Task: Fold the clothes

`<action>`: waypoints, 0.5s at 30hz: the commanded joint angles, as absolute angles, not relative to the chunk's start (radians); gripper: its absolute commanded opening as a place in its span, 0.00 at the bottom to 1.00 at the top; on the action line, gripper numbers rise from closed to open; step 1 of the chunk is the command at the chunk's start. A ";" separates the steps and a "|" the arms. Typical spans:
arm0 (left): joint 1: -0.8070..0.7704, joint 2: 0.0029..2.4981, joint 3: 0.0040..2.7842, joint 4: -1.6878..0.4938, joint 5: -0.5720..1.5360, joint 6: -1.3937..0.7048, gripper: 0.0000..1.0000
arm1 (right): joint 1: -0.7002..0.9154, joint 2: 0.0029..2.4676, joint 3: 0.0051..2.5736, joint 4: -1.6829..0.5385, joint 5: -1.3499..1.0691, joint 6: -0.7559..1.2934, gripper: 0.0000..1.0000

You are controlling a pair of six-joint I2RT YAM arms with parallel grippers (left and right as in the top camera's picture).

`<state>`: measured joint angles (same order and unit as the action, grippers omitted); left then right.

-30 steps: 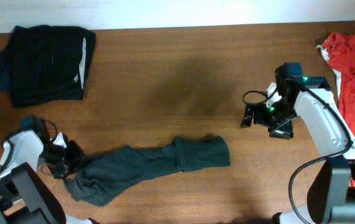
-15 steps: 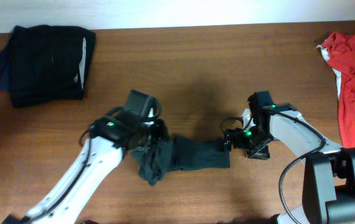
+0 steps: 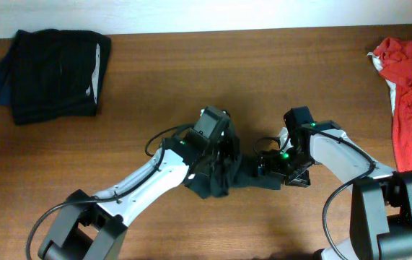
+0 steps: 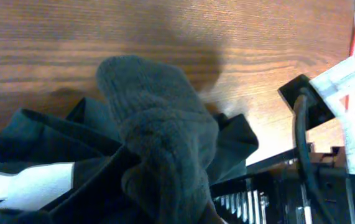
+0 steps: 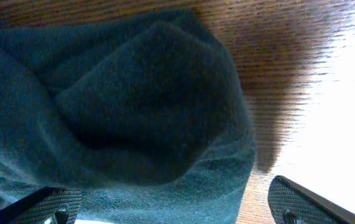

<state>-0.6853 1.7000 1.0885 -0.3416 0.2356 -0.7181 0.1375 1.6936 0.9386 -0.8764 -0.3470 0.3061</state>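
Since a second ago the sock (image 3: 243, 178) has gone from a long strip laid out near my edge of the tabletop (image 3: 191, 72) to a short dark heap at its centre, because the left gripper (image 3: 222, 160) has swung across from the near left corner, dragging its end along. It is clamped on bunched fabric; the left wrist view shows thick folds heaped right at the camera and a white stripe (image 4: 28, 182) low on the left. The right gripper (image 3: 265, 165) has come in too and sits at the heap's right end, jaws spread wide. In its own view the fabric (image 5: 121, 106) lies just ahead, between the two fingertips (image 5: 59, 202) and not yet pinched.

What remains of the sock's long axis runs left to right, so the cloth lies directly between the two grippers, each at one end. I judge the right one better placed for the next grab. The black clothes (image 3: 50, 68) and the red garment (image 3: 411, 94) lie well apart, at the far corners.
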 commanded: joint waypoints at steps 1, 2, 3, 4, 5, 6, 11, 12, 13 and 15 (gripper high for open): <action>-0.673 1.640 1.177 -0.474 0.193 -0.729 0.00 | 0.144 1.691 0.934 -0.875 -0.359 0.304 0.99; -0.665 1.617 1.206 -0.537 0.146 -0.729 0.01 | 0.144 1.691 0.934 -0.875 -0.359 0.304 0.98; -0.657 1.591 1.247 -0.618 0.091 -0.729 0.01 | 0.144 1.691 0.934 -0.875 -0.359 0.304 0.99; -0.651 1.572 1.286 -0.687 0.052 -0.729 0.00 | 0.144 1.691 0.934 -0.875 -0.359 0.304 0.99; -0.645 1.556 1.322 -0.750 0.025 -0.729 0.00 | 0.144 1.691 0.934 -0.874 -0.359 0.304 0.99; -0.645 1.547 1.349 -0.798 0.000 -0.729 0.01 | 0.144 1.691 0.934 -0.874 -0.359 0.304 0.99; -0.645 1.544 1.438 -0.969 -0.131 -0.730 0.00 | 0.144 1.691 0.934 -0.877 -0.359 0.288 0.99; -0.643 1.544 1.486 -1.047 -0.187 -0.730 0.01 | 0.144 1.691 0.934 -0.877 -0.357 0.285 0.99; -0.627 1.544 1.530 -1.115 -0.208 -0.730 0.01 | 0.144 1.691 0.934 -0.878 -0.355 0.270 0.99; -0.584 1.544 1.567 -1.217 -0.212 -0.729 0.00 | 0.144 1.691 0.952 -0.914 -0.354 0.253 0.99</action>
